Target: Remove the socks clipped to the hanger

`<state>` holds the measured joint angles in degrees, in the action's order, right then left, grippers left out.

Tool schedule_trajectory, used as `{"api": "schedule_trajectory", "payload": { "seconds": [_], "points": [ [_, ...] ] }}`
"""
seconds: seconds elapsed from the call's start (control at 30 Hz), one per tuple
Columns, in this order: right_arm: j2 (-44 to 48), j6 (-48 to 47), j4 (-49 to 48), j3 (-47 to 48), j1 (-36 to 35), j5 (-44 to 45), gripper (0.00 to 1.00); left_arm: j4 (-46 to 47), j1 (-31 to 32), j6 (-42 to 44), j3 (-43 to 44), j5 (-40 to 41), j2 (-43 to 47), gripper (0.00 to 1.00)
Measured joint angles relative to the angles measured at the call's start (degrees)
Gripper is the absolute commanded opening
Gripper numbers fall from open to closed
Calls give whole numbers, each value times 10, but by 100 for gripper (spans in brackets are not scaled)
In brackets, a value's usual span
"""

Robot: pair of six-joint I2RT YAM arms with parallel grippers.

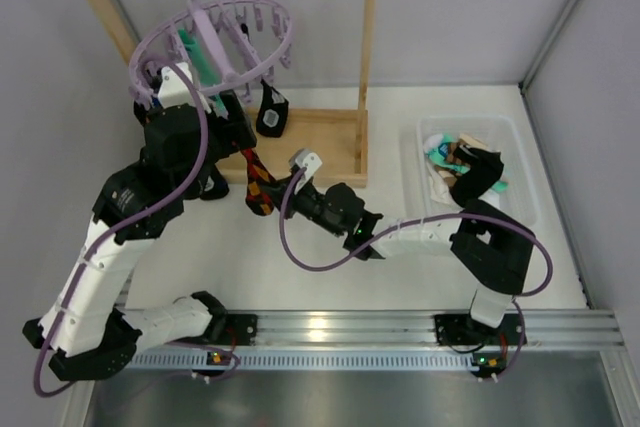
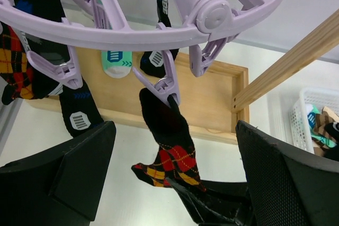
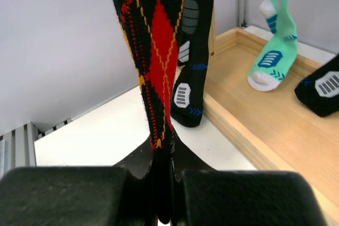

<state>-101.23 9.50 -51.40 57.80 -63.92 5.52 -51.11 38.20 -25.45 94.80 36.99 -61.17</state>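
Firmly, right hand pinches argyle sock; lettering on black sock unreadable.

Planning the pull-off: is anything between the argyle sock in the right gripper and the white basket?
Yes. The argyle sock, pinched at its toe by the right gripper, hangs from a hanger clip, and the wooden rack's upright and base stand between it and the basket.
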Motion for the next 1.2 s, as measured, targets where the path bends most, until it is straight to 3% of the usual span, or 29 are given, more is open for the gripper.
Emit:
{"api": "schedule_trajectory", "payload": {
  "seconds": [0.43,0.6,0.8,1.03,1.2],
  "points": [
    [41,12,4,-31,-25,32,0,0,0,7,30,56,-57,92],
    [41,9,5,-31,-41,40,0,0,0,6,37,69,-82,83],
    [41,6,4,-31,-49,42,0,1,-1,7,38,94,-85,83],
    [41,1,5,-26,-55,42,0,19,-25,7,32,104,-89,76],
    [41,-6,5,-11,-72,41,0,35,-40,10,27,102,-103,65]
  ]
}}
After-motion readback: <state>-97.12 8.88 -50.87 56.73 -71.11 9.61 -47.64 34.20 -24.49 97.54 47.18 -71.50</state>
